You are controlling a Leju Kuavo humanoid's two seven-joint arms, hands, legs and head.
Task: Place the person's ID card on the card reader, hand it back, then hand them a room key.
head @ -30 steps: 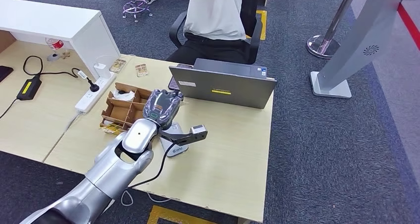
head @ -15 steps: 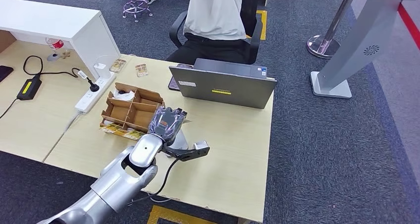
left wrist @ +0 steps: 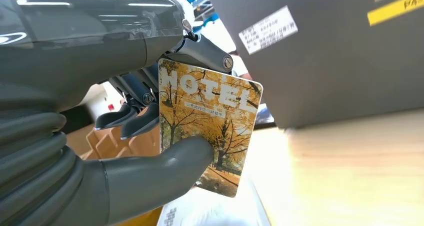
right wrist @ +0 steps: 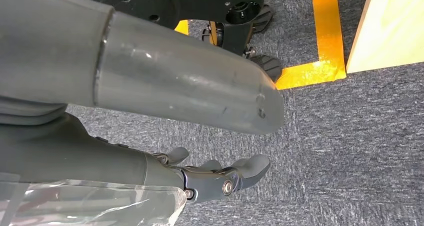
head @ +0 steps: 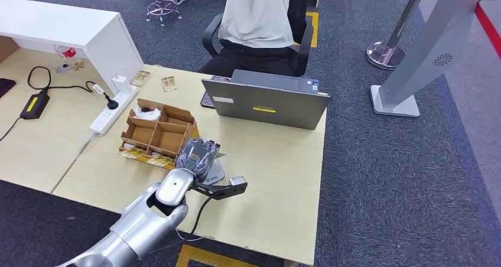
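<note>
Left wrist view showed the left hand [left wrist: 125, 151] pinching the hotel key card [left wrist: 207, 136] between thumb and fingers above the desk [head: 277, 178], so the placement called for a steady pinch while lowering the card toward the card reader.

The silver left arm reaches forward; its left hand [head: 198, 153] pinches a yellow tree-printed card [left wrist: 207, 127] under the thumb. The right hand [right wrist: 220, 178] hangs down, fingers loosely extended.
</note>
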